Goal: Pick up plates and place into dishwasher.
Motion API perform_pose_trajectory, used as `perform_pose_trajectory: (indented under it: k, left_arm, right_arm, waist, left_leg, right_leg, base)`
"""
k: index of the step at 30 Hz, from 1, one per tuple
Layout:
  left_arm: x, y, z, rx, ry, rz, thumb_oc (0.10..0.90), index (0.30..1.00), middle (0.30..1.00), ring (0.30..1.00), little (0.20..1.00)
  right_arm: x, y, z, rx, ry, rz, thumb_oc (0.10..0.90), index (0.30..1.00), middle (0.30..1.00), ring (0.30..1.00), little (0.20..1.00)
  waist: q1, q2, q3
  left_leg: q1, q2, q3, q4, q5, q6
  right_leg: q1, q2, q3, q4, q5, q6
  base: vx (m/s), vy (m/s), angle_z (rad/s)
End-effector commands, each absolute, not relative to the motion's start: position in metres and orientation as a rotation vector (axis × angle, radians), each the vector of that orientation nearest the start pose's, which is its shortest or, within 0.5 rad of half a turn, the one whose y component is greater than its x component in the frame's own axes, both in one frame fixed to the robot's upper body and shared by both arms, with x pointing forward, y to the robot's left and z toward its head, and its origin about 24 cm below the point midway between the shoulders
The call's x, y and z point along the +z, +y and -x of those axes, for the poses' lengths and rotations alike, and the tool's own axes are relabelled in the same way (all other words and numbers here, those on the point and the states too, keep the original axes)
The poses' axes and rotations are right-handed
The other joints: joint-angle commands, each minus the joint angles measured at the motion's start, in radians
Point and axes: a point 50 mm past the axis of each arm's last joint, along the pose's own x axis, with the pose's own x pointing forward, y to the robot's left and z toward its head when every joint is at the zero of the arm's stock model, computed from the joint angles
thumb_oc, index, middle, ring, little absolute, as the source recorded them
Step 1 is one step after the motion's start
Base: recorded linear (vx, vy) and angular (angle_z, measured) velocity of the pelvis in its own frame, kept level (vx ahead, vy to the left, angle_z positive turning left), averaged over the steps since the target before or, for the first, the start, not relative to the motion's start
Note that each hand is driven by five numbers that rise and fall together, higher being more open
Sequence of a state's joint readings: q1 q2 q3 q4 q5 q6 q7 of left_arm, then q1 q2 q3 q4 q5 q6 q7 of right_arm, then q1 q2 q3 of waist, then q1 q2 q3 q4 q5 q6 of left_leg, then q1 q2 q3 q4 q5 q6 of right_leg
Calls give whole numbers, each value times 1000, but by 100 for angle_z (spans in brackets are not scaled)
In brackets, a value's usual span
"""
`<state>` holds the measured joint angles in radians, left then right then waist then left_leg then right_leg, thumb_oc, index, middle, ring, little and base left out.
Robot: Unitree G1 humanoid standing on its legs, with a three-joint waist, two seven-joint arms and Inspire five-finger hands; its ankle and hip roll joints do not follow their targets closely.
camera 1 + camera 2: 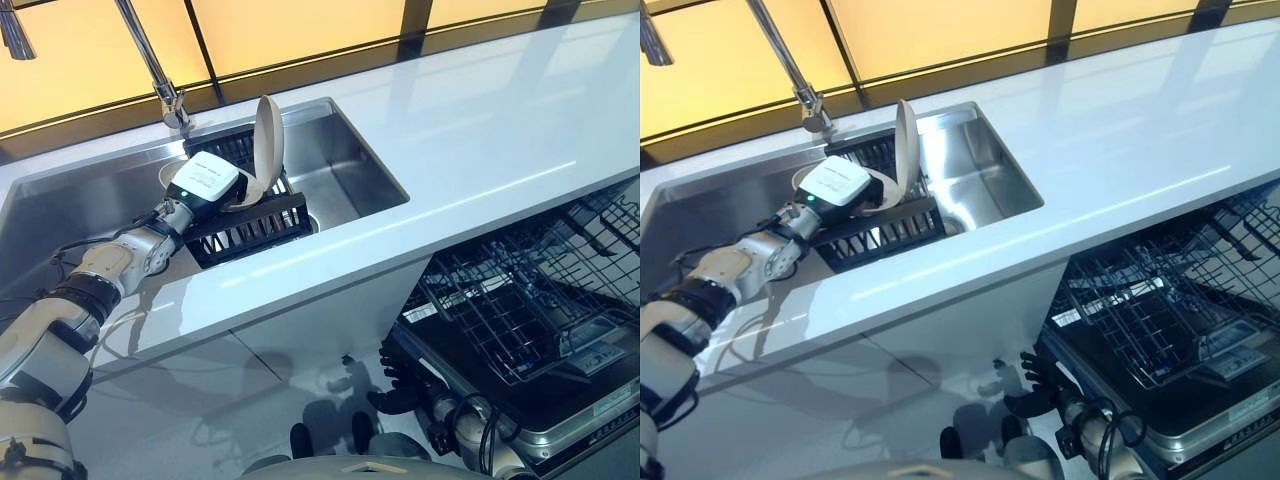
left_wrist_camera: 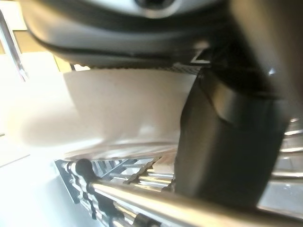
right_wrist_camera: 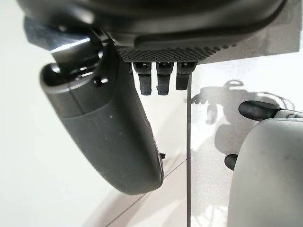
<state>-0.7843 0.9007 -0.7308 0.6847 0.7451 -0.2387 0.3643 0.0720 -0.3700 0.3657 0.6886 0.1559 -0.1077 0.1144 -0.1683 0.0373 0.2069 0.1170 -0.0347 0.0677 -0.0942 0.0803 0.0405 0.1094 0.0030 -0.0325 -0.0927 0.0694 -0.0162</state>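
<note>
A black dish rack sits in the steel sink. One cream plate stands upright in it. A second cream plate leans beside it, under my left hand, which reaches into the rack from the left. In the left wrist view the thumb lies against this plate, pinching its rim above the rack's wires. My right hand hangs low in front of the open dishwasher, its fingers relaxed and holding nothing.
The dishwasher's wire rack is pulled out at the lower right, below the white counter. A tall faucet rises behind the sink. The pale floor lies below the counter's edge.
</note>
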Motion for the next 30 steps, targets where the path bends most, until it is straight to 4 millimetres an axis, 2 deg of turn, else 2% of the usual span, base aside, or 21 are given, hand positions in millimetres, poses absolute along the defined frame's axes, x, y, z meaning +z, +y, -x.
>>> perform_pose_trajectory:
  k: [1, 2, 3, 4, 5, 6, 7, 10, 30]
  left_arm:
    - [211, 284, -364, 206, -384, -1759, 100, 300, 300, 300, 200]
    - [209, 284, -364, 195, -376, -1754, 111, 309, 309, 309, 211]
    - [208, 284, -364, 190, -370, -1754, 180, 368, 368, 368, 280]
    - [205, 285, -365, 177, -349, -1749, 369, 531, 531, 531, 469]
    - [202, 285, -365, 165, -330, -1741, 438, 589, 589, 589, 538]
    - [202, 286, -365, 163, -326, -1741, 646, 768, 768, 768, 746]
    - [197, 287, -365, 146, -300, -1738, 800, 900, 900, 900, 900]
    - [185, 288, -365, 108, -240, -1716, 800, 900, 900, 900, 900]
    - [163, 286, -368, 52, -137, -1664, 800, 900, 900, 900, 900]
  right_arm:
    - [-97, -198, -169, 307, 633, 269, 800, 900, 900, 900, 900]
    - [-97, -198, -169, 306, 634, 269, 800, 900, 900, 900, 900]
    - [-97, -198, -169, 305, 635, 270, 800, 900, 900, 900, 900]
    - [-97, -199, -169, 302, 637, 272, 800, 900, 900, 900, 900]
    - [-97, -200, -168, 300, 639, 271, 800, 900, 900, 900, 900]
    - [-97, -200, -168, 300, 640, 271, 800, 900, 900, 900, 900]
    - [-98, -202, -167, 301, 642, 272, 800, 900, 900, 900, 900]
    - [-98, -204, -166, 301, 642, 272, 800, 900, 900, 900, 900]
    - [-101, -208, -162, 287, 647, 271, 800, 900, 900, 900, 900]
  waist:
    - [-2, 40, -122]
    - [-3, 40, -121]
    - [-3, 39, -121]
    - [-5, 40, -119]
    - [-6, 40, -118]
    - [-6, 40, -118]
    - [-8, 40, -118]
    - [-11, 37, -112]
    - [-23, 35, -96]
  left_leg:
    - [51, -54, 17, 7, -185, 22]
    - [51, -54, 16, 7, -185, 23]
    - [51, -54, 16, 7, -185, 24]
    - [51, -54, 17, 7, -186, 24]
    - [51, -54, 18, 7, -186, 24]
    - [50, -54, 18, 7, -186, 24]
    - [50, -54, 19, 7, -186, 24]
    - [50, -54, 25, 7, -186, 25]
    - [53, -52, 37, 7, -186, 29]
  right_leg:
    - [43, 41, 29, 5, -113, 51]
    - [43, 42, 29, 5, -112, 51]
    - [42, 42, 30, 5, -112, 51]
    - [42, 42, 32, 5, -111, 52]
    - [41, 42, 32, 5, -111, 53]
    - [41, 42, 32, 5, -111, 53]
    - [40, 43, 34, 5, -111, 54]
    - [39, 44, 36, 5, -109, 55]
    - [37, 45, 42, 5, -105, 57]
  base:
    - [0, 0, 0]
    - [0, 0, 0]
    - [0, 0, 0]
    - [0, 0, 0]
    - [0, 0, 0]
    - [0, 0, 0]
    - [0, 0, 0]
    - [2, -2, -1]
    - [2, -2, -2]
